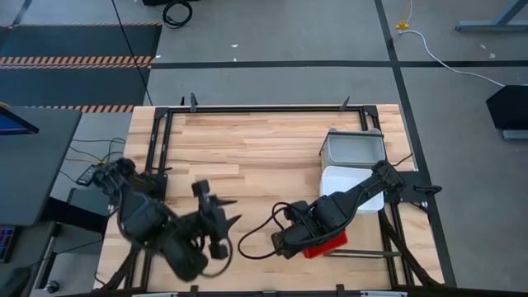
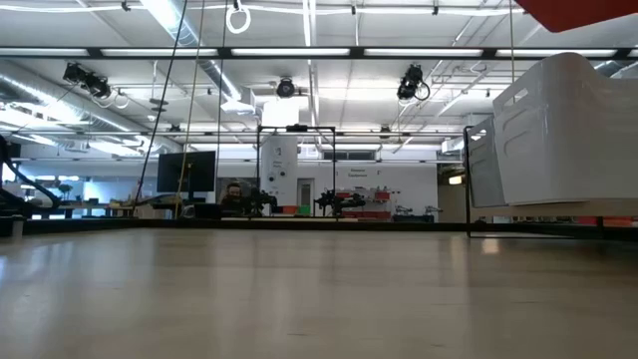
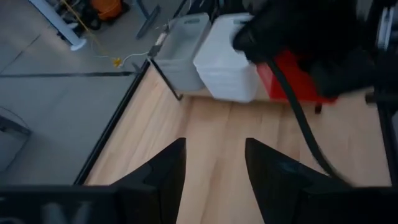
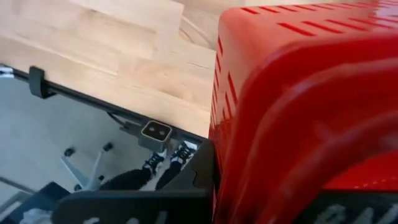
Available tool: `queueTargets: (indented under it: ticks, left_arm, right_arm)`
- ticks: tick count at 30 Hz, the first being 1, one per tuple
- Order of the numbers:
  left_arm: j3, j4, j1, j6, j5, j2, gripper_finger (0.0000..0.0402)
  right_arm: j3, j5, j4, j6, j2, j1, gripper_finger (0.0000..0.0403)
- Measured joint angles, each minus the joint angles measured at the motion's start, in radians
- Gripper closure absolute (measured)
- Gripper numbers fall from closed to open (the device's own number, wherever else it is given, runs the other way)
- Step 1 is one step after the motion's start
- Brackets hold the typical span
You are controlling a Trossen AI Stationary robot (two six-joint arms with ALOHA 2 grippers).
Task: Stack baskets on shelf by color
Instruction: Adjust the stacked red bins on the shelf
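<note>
Red slotted plastic fills the right wrist view: a red basket [image 4: 298, 106] sits right against that camera, tilted, its mesh-like wall almost touching the lens, and the right gripper [image 1: 307, 239] has its fingers closed tight on it, most likely on the rim, though the contact itself is hidden behind the basket. From above, this basket [image 1: 326, 245] shows only as a red edge under the right arm near the front right of the table [image 1: 247, 148], and in the low view a red corner [image 2: 588, 12] hangs at the top of the picture, so it appears to be carried clear of the wood rather than resting on it. That fits a basket being brought toward its place among the others. Behind it lie a white basket [image 1: 351, 188] and, farther back, a light grey basket [image 1: 355, 147], just beside each other along the right side; the pale shelf under them cannot be made out apart from the table here. The left gripper [image 1: 216, 221] moves quickly over bare wood near the front centre, fingers moderately spread and holding nothing, pointed toward the baskets. The right gripper's own black cable [image 1: 260, 239] loops in the air between the two arms, and the right arm itself lies across the white basket, covering part of it, so any lowering of the red one needs care around both.
</note>
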Motion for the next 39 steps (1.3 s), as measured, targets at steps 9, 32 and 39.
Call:
queueTargets:
  ticks: [9, 32, 39]
  left_arm:
    - [0.000, 0.227, 0.125, 0.357, 0.255, -0.122, 0.0230]
    - [0.000, 0.177, 0.102, 0.420, 0.423, -0.344, 0.0319]
    - [0.000, 0.191, 0.104, 0.435, 0.419, -0.337, 0.0341]
  right_arm:
    - [-0.081, 0.005, -0.003, 0.190, 0.001, 0.066, 0.0392]
    - [-0.241, -0.042, 0.011, 0.296, 0.003, 0.074, 0.0392]
    - [-0.265, -0.059, 0.001, 0.393, 0.003, 0.108, 0.0392]
